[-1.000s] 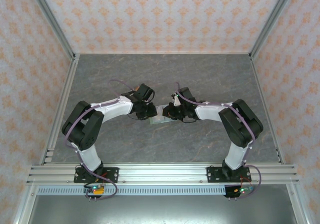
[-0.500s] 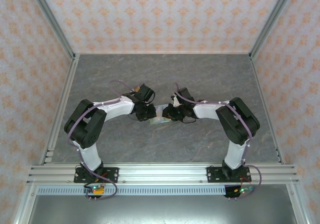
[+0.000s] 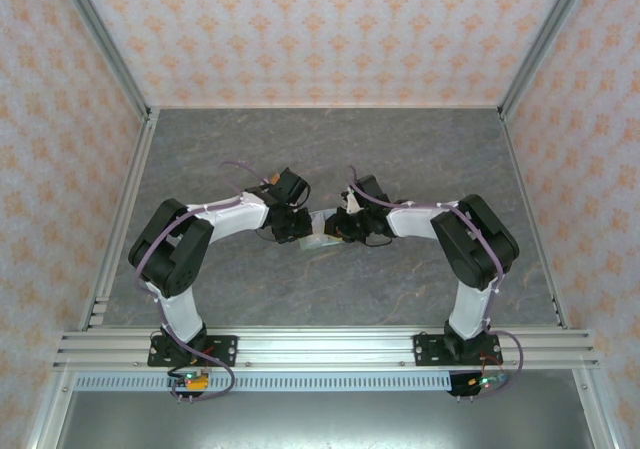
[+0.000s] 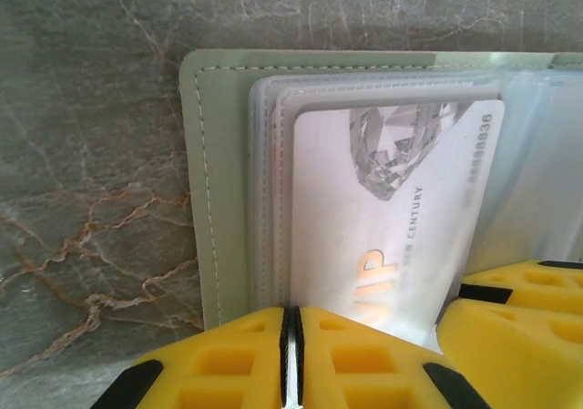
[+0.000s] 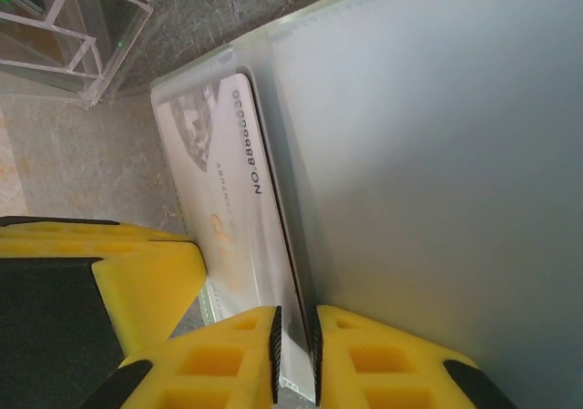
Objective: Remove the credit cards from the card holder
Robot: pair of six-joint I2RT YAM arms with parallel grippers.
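Note:
The sage-green card holder (image 4: 217,181) lies open on the table between both arms (image 3: 322,233), its clear sleeves fanned out. A whitish credit card (image 4: 392,209) printed with a diamond and gold letters sits in a sleeve, also visible from the right wrist (image 5: 219,190). My left gripper (image 4: 291,359) is shut on the near edge of this card, a thin white strip pinched between its pads. My right gripper (image 5: 296,354) is part open around the edge of a clear sleeve leaf (image 5: 437,154), which stands tilted up. The two grippers (image 3: 303,231) (image 3: 338,229) nearly touch over the holder.
A clear acrylic housing on the left arm hangs over the grey marbled table (image 3: 330,149) beyond the holder. Patterned walls and aluminium rails (image 3: 320,344) enclose the workspace. The right gripper's yellow finger (image 4: 519,322) crowds the left wrist view.
The left jaws have drawn closer together onto the card's edge. Both arms shifted slightly a second ago and the right has since held still, while the left still moves slowly.

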